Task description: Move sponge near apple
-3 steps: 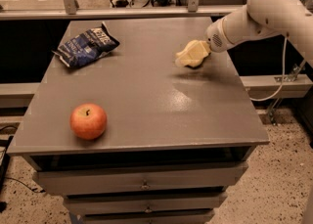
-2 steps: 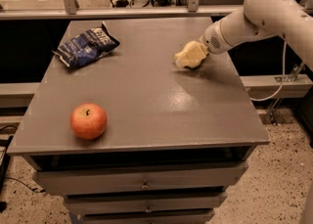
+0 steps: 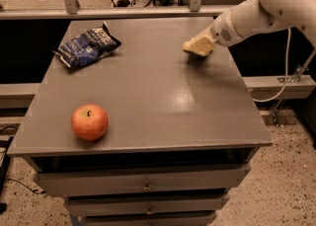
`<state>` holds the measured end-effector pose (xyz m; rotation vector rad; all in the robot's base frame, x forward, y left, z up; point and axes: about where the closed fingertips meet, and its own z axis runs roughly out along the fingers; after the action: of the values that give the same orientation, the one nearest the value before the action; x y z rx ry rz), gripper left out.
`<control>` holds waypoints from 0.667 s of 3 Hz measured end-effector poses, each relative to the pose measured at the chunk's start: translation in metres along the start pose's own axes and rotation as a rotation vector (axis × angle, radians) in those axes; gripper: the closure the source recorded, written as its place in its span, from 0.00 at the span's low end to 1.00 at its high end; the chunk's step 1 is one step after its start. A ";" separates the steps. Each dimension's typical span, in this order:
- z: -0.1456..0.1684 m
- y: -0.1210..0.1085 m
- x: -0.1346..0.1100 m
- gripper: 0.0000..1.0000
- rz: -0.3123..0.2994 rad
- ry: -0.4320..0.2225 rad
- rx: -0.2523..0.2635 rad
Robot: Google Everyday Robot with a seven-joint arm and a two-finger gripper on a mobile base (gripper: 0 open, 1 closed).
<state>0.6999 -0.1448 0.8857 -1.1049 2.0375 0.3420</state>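
Sponge [image 3: 196, 48] is over at the far right of the table [image 3: 163, 96], clamped in the gripper [image 3: 204, 41]. Apple [image 3: 89, 122] sits well apart at the near left, and a chip bag [image 3: 87, 46] lies far left.

A crumpled dark-blue chip bag [image 3: 87, 46] lies on the far left of the grey desk [image 3: 148, 106], well apart from the pincer [image 3: 197, 47] at its far right edge. Below the desk top sit stacked drawers [image 3: 143, 180] with small knobs. A pale cable [image 3: 284, 72] hangs at right above speckled floor [image 3: 289, 185].
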 end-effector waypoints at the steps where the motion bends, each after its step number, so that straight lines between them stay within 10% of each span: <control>1: -0.024 0.034 -0.022 1.00 -0.113 -0.050 -0.108; 2: -0.040 0.099 -0.029 1.00 -0.246 -0.087 -0.286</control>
<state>0.6093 -0.0922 0.9214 -1.4719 1.7884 0.5570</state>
